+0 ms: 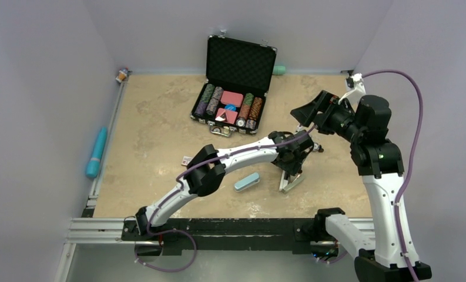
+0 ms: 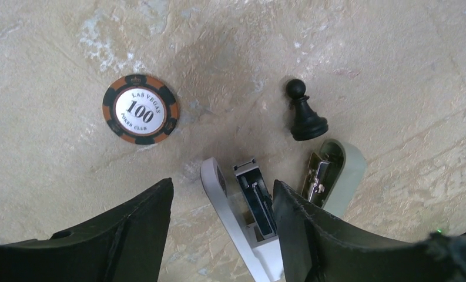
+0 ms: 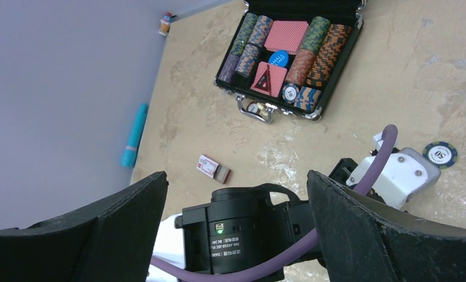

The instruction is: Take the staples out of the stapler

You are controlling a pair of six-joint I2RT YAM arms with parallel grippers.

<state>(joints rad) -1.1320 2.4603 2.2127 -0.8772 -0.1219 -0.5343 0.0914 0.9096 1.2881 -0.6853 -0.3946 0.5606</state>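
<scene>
The white-and-grey plastic stapler (image 2: 255, 202) is seen swung open near the near edge of the beige table (image 1: 160, 147). Its magazine is straddled by the left gripper (image 2: 223, 185), jaws apart, nothing clamped. The right gripper (image 3: 236, 176) is held aloft, spread wide, empty. No thin silver-grey staples can be made out; possibly they sit in the magazine, so unloading is judged undone. At the far edge, the open black case (image 1: 240, 61) is packed with striped poker chips (image 1: 208, 97) and red cards (image 1: 233, 97).

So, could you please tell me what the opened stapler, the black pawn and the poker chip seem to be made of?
Stapler: likely smooth white plastic shell, shiny metal rail inside. Pawn: matte black, probably plastic. Chip: printed orange-black, perhaps clay composite or plastic.
</scene>
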